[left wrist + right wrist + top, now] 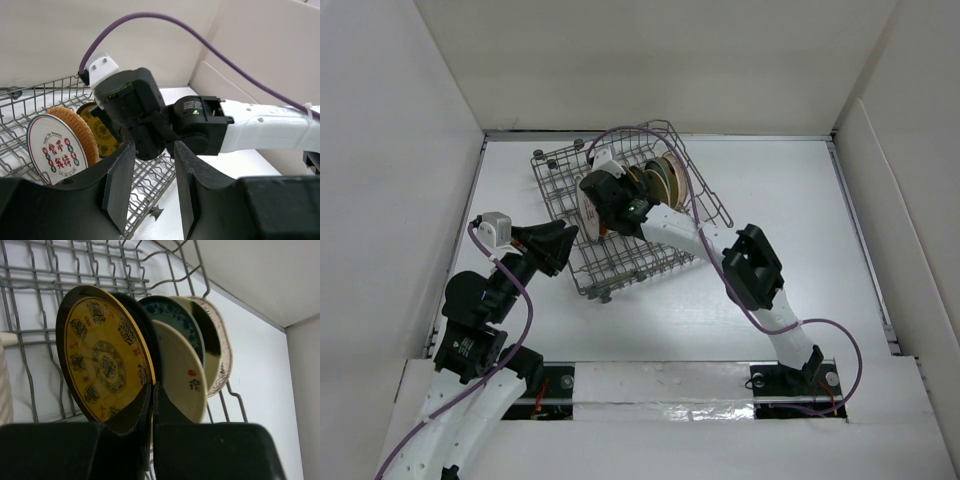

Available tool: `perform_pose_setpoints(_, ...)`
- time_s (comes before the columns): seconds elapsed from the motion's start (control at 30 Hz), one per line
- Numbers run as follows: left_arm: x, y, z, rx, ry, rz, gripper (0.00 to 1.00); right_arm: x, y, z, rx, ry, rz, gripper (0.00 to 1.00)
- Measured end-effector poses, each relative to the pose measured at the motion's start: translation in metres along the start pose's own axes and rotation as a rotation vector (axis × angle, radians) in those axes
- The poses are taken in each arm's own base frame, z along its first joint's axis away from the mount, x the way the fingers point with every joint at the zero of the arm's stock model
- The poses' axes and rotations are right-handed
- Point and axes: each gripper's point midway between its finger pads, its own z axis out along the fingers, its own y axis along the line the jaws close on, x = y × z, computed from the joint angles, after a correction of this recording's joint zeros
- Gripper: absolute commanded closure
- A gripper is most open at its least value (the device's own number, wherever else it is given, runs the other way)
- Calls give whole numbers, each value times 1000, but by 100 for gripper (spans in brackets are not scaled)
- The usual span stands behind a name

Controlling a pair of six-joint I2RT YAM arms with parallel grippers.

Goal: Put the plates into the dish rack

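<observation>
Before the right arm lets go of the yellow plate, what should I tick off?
1. The right gripper is shut on the yellow plate at its rim: ok.
2. The yellow plate stands upright inside the dish rack: ok.
3. Its lower edge is seated between tines: cannot tell, the fingers hide it.
4. Gap to the black plate behind it: cannot tell.
5. The left gripper is open, empty and beside the rack: ok.
</observation>
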Motion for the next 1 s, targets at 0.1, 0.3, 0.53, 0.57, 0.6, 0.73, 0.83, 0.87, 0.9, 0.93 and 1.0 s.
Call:
perform_pose_setpoints(0.1, 0, 0, 0, 0, 1, 0, 66, 7, 4, 3, 9, 11, -15, 100)
perform_pose_setpoints(0.3, 0, 0, 0, 0, 0, 0, 66, 7, 8, 3, -1, 8, 40, 100)
perform_pose_setpoints(0.53, 0, 0, 0, 0, 0, 0, 66, 8, 22, -3, -106, 19, 155, 80)
perform_pose_setpoints(0.57, 0, 0, 0, 0, 0, 0, 66, 9, 24, -5, -134, 24, 175, 78)
perform_pose_setpoints(0.6, 0, 0, 0, 0, 0, 0, 66, 9, 25, -6, -160, 29, 195, 74)
perform_pose_setpoints(0.73, 0, 0, 0, 0, 0, 0, 66, 2, 12, -16, -237, 30, 282, 68)
perform_pose_setpoints(0.83, 0, 0, 0, 0, 0, 0, 66, -12, -8, -24, -268, 7, 363, 65)
perform_pose_setpoints(0.87, 0, 0, 0, 0, 0, 0, 66, -18, -16, -28, -281, -7, 394, 62)
perform_pose_setpoints(0.9, 0, 0, 0, 0, 0, 0, 65, -22, -24, -30, -287, -19, 420, 61)
perform_pose_setpoints(0.93, 0, 0, 0, 0, 0, 0, 65, -26, -33, -35, -299, -35, 441, 61)
perform_pose_setpoints(1.0, 0, 0, 0, 0, 1, 0, 65, -33, -48, -46, -332, -68, 489, 56)
